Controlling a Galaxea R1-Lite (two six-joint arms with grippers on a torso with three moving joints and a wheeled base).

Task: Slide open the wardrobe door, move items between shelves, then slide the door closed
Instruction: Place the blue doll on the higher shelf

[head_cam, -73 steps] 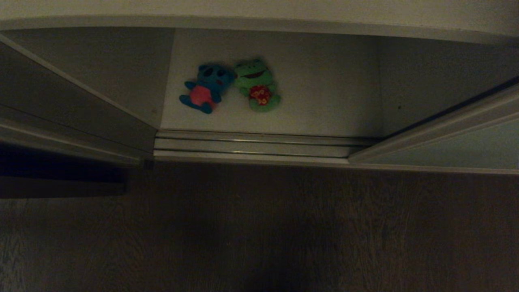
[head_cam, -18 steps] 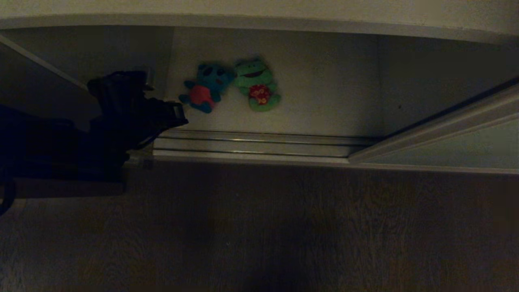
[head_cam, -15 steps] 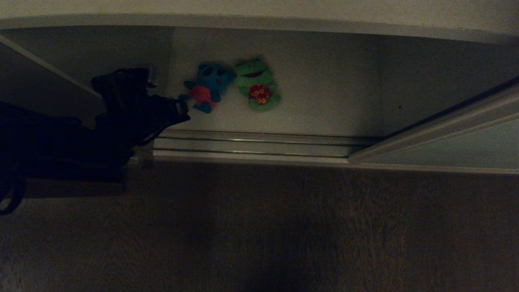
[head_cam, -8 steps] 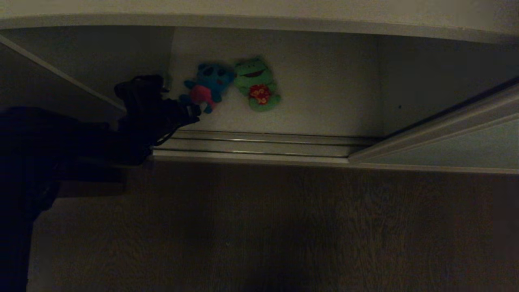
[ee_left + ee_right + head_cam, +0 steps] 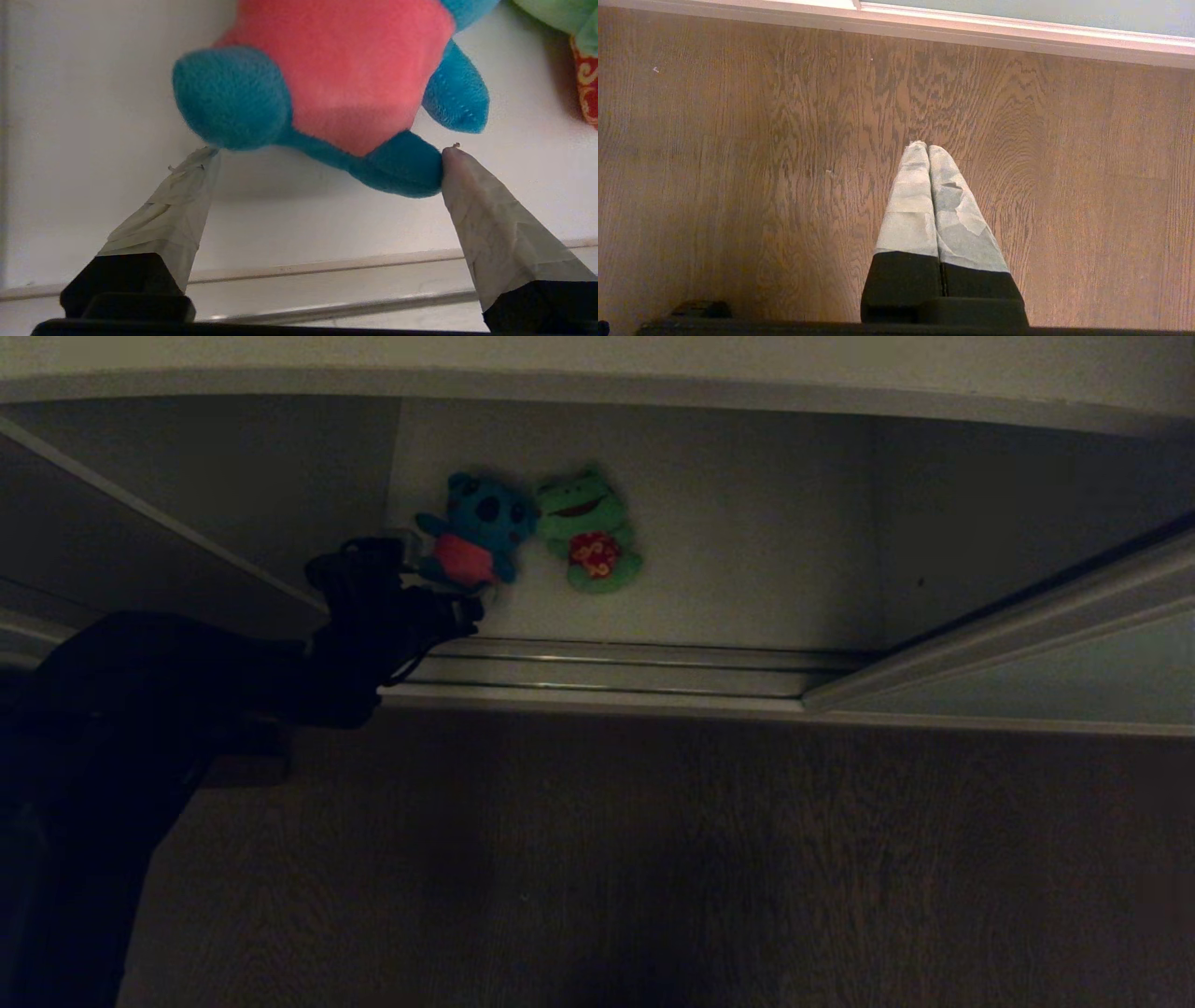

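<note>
Two toys: blue plush and green frog side by side and touching on the white shelf, both behind the floor track of the wardrobe.
Blue plush, seen close: pink belly facing out, two stubby feet nearest the track, frog's red belly patch just beside it.
Left gripper: spread wide, past the track and low over the shelf, taped fingertips at the toy's feet; one tip touching a foot, the other just beside the second foot; nothing clamped yet.
Right gripper: pressed together, empty, hanging over the wooden floor well short of the track.
Sliding wardrobe door: pushed aside to the right of the toys, opening clear.
Step in hand, by judgement: closing on the blue plush for the move to another shelf.
Doing it well: push further in past the feet, so the tips straddle the pink belly rather than pinch a foot alone; keep both tips just off the shelf board; stay clear of the frog, touching on the far side; squeeze firmly, soft stuffing likely to give and slip; lift straight up before drawing back over the track.
</note>
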